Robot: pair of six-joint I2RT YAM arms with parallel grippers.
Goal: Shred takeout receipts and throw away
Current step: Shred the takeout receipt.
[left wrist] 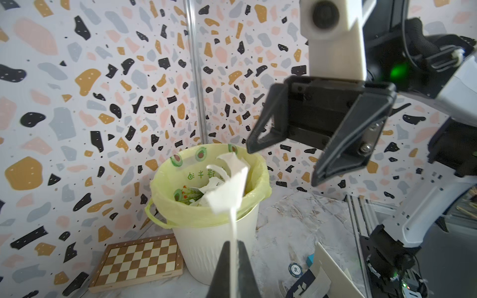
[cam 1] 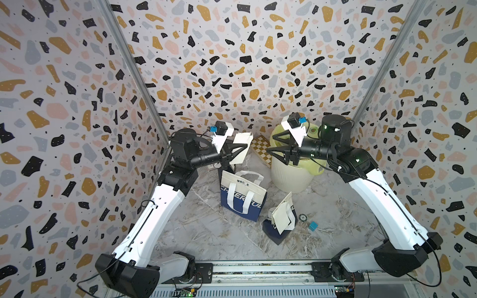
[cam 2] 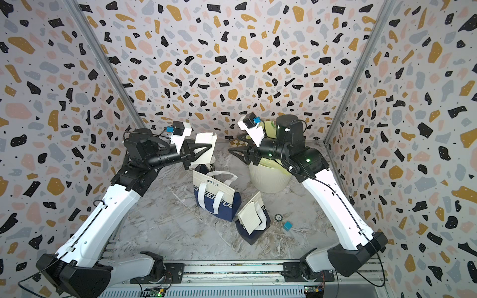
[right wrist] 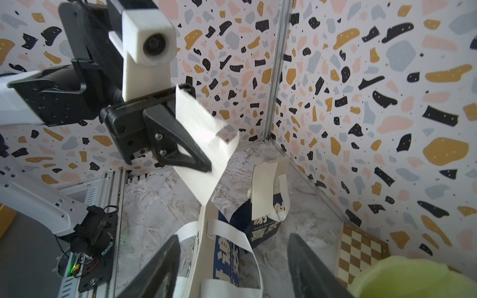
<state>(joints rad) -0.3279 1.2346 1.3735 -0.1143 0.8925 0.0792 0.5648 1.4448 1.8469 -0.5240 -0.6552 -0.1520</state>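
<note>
Bright, even light with soft shadows; edges bend, nearest parts blur.

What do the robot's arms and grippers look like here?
The left arm and right arm have white shells, black joints and bases, and a black cable along each. The left gripper and right gripper have black triangular open-frame fingers under a white camera mount with a blue connector. Green lights show on the right arm.

White capitals spelling CHEERFUL cross the navy band of the standing tote bag (cam 2: pixel 228 203), partly hidden by its handle. The far tote bag (right wrist: pixel 260 229), behind it to the left, shows "THANKS FOR YOUR" among large Chinese characters.
</note>
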